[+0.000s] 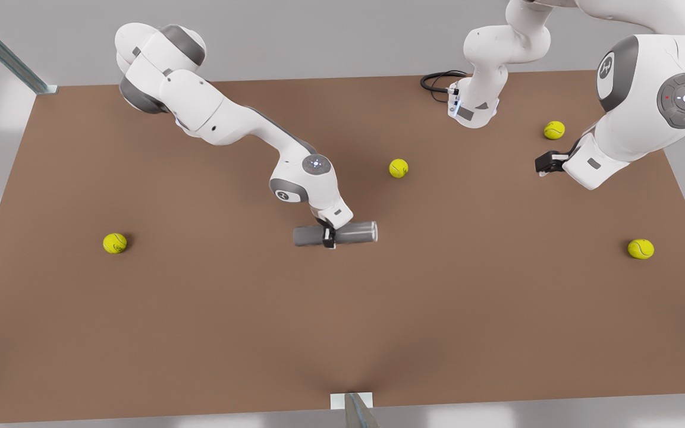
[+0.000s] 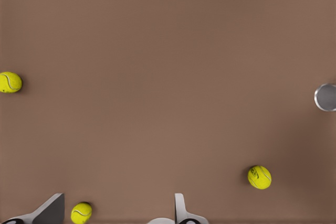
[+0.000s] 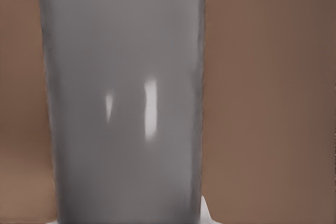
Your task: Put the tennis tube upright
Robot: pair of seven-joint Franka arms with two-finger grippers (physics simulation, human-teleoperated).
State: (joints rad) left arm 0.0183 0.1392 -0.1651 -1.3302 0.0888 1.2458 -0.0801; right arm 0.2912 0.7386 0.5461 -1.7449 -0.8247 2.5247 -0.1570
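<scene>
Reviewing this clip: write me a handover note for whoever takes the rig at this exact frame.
Right gripper: shut on the tennis tube near its middle; the tube lies horizontal at table centre.
Left gripper: open, waiting above the table near a tennis ball, holding nothing.
Done: tube grasped.
Left: turn it upright, set it down, release.

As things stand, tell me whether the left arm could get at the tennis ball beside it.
Probably yes. The left tool hangs open above the table at the front view's right, and the ball lies on bare table close by. The right tool grips the tube mid-table.
</scene>
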